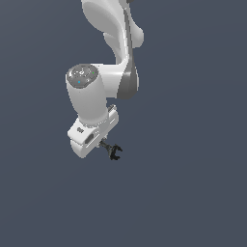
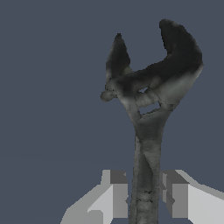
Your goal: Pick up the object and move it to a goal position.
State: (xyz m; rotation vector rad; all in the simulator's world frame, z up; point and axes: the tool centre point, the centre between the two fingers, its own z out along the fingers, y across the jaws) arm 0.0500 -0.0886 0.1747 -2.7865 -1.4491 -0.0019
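I see the little wrench (image 2: 146, 131) sitting right between the two fingers (image 2: 116, 192) of my gripper (image 2: 145, 194). In the wrist view, its grey handle runs straight down the middle, with one grey finger pad on each side of it. The pads sit close to the handle with a thin gap between, so the gripper does not look closed on the wrench. The handle goes out of the picture at the edge, so I cannot see its far end.

The dark forked head (image 2: 166, 65) of the wrench sticks out past the fingers. It has two prongs, one thin and pointy, one fat and curved, with an open gap between them. The head is well clear of the finger pads and touches nothing.

In the exterior view, the white arm (image 1: 103, 62) hangs down from the top of the picture. The gripper (image 1: 99, 142) is at its low end, and the wrench (image 1: 112, 150) pokes out of it toward the exterior view's right, very small and dark. Only plain grey-blue is behind it, so I cannot tell if it is up in the air or near a floor.

I look for words or a brand name on the wrench and the arm. I cannot read any. The round grey cap (image 1: 82, 75) on the arm has tiny coloured dots, too small to make out.
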